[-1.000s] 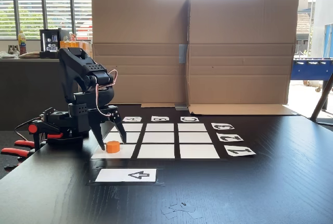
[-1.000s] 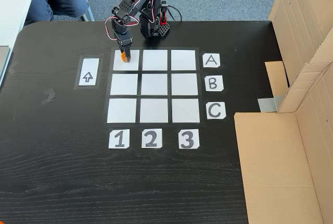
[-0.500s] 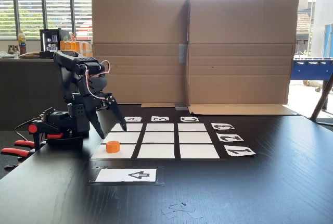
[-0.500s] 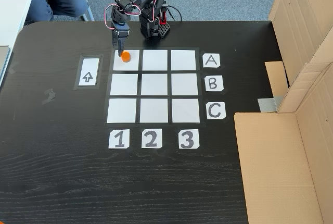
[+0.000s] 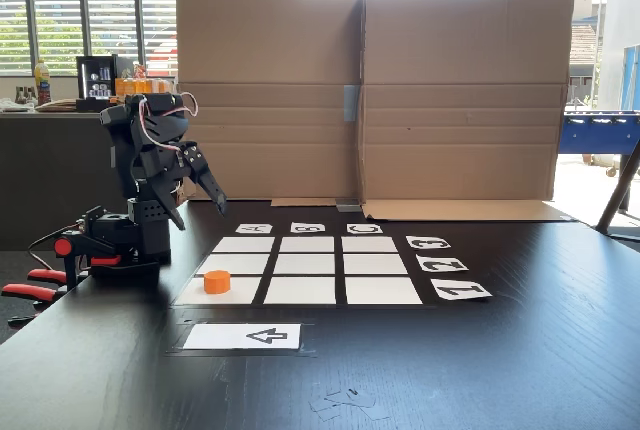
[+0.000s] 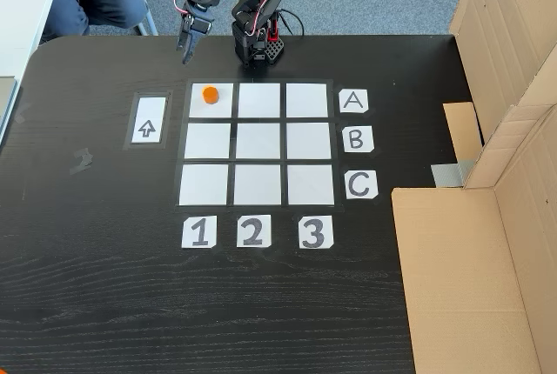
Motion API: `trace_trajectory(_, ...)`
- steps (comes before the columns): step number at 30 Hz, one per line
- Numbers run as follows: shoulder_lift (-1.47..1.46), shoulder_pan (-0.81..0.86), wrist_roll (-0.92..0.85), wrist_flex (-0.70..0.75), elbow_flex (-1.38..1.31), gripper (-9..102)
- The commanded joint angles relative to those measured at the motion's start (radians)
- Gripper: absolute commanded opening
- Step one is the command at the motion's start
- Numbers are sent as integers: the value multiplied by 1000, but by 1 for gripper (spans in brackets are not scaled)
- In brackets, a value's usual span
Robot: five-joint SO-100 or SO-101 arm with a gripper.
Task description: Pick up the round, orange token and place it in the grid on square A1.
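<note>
your black desk carries the grid with tall cardboard walls behind it in a fixed view. you can see the token lying flat on square a1, the corner cell beside the arrow card in a fixed view. your end effector hangs in the air left of the grid, fingers spread apart, holding nothing, well clear of the token.

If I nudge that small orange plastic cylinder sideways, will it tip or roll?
The small orange plastic cylinder sits flat on the white paper cell, looking squat and stiff, so it would probably slide rather than tip. It seems light; the paper under it might shift too.
</note>
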Motion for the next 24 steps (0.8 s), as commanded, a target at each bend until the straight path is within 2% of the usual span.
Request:
trace_trajectory(1,58,63,0,63,-118,25)
trace_trajectory(6,166,190,0,133,-216,24)
trace_trajectory(12,268,408,-15,132,-210,24)
trace_trajectory(17,347,571,-20,126,-123,23)
trace_trajectory(24,506,686,-26,121,58,21)
